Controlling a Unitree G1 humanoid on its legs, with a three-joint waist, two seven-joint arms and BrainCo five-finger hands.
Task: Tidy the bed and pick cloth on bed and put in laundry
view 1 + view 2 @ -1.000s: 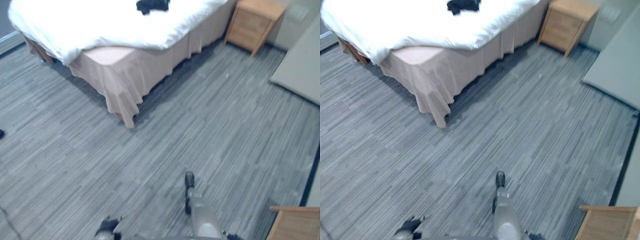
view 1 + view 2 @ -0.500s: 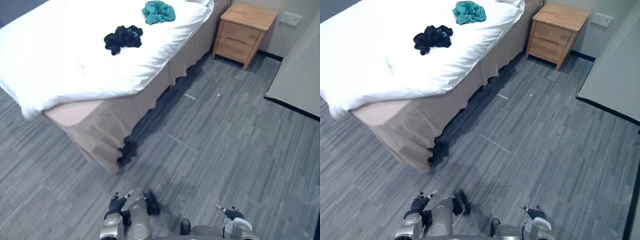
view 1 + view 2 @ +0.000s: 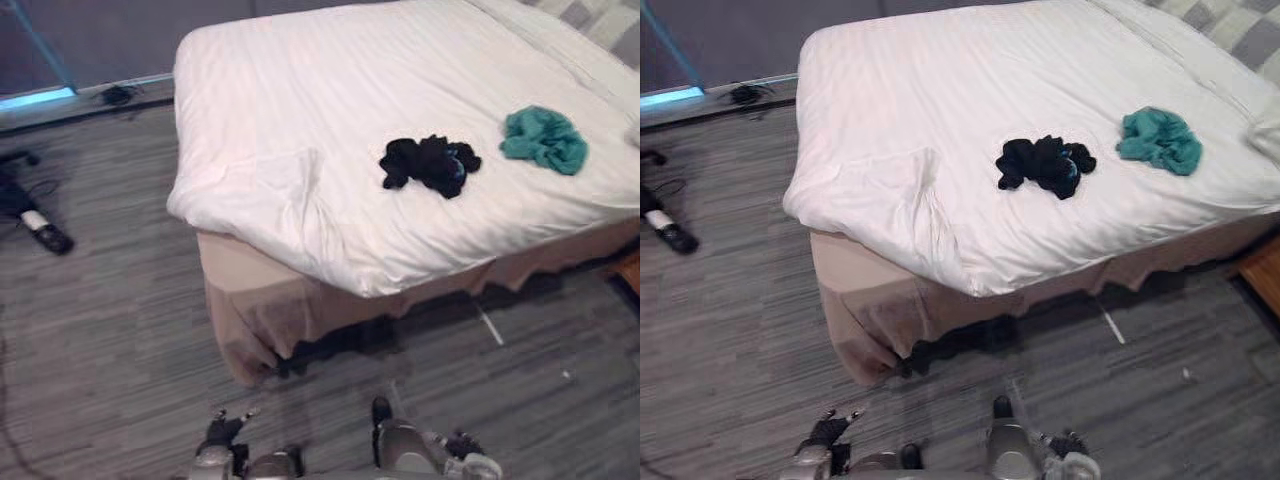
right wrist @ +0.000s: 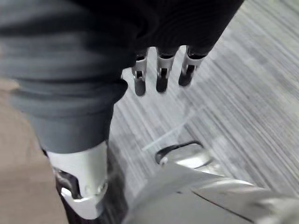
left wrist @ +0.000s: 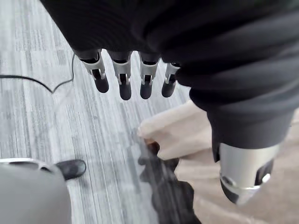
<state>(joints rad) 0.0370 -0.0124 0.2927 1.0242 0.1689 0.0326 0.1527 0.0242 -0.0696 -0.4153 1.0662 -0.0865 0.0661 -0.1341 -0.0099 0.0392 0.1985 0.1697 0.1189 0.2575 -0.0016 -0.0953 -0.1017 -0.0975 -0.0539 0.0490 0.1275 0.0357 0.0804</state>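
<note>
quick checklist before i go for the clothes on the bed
1. Black cloth lying loose on the bed: ok.
2. Teal cloth apart from the black one: ok.
3. Left robot hand open and empty: ok.
4. Right robot hand open and empty: ok.
5. Hands near the clothes: not ok, both hang low by the floor.
6. Duvet smooth: not ok, folded near the corner.

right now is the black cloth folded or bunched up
Bunched up: the black cloth is a crumpled heap on the bed.
</note>
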